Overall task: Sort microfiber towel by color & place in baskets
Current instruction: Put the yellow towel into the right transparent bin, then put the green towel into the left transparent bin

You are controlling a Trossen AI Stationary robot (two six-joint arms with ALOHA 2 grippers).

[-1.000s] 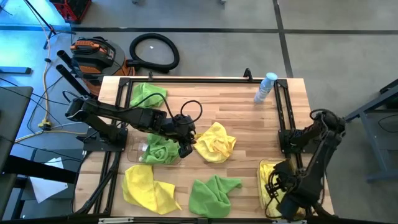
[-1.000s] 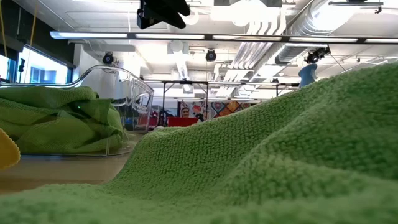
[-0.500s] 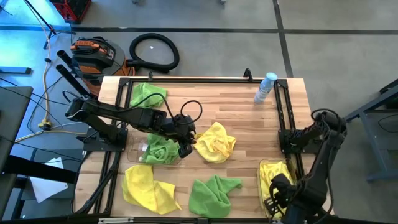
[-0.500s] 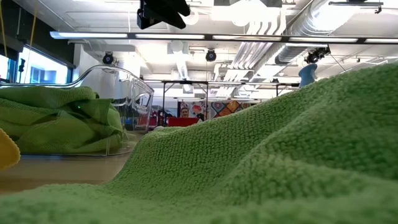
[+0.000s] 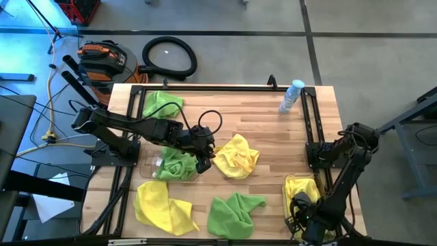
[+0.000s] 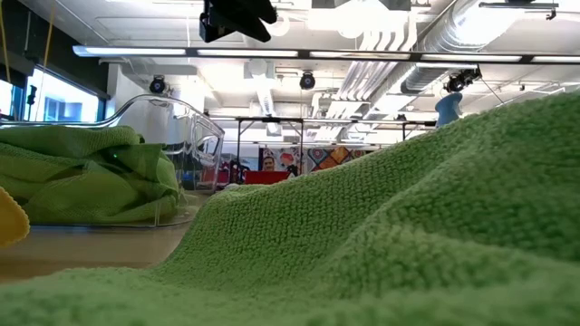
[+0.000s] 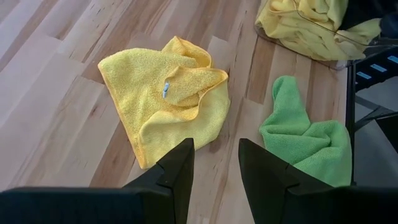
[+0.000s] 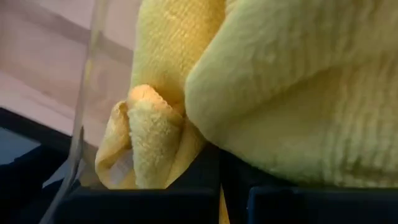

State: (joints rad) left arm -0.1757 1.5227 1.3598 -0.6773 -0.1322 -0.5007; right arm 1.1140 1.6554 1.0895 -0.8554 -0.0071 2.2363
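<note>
Judging by its creased folds, the yellow towel (image 7: 168,93) looks soft, light and limp, best pinched at a raised ridge. The left gripper (image 7: 214,171) hovers over it with parted, empty fingers; the right gripper (image 5: 304,220), clenched, sits in the yellow basket (image 5: 287,203).

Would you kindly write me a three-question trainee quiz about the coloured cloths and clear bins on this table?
1. True or false: the clear plastic bin by the right gripper holds yellow microfibre cloths.
2. Which loose cloth lies nearest the open left gripper: A, the crumpled yellow cloth at mid-table; B, the green cloth at the far edge?
3. Fill in: the blue-topped bottle stands by the table's far ____ corner.
Key: 1 true; 2 A; 3 right.
</note>
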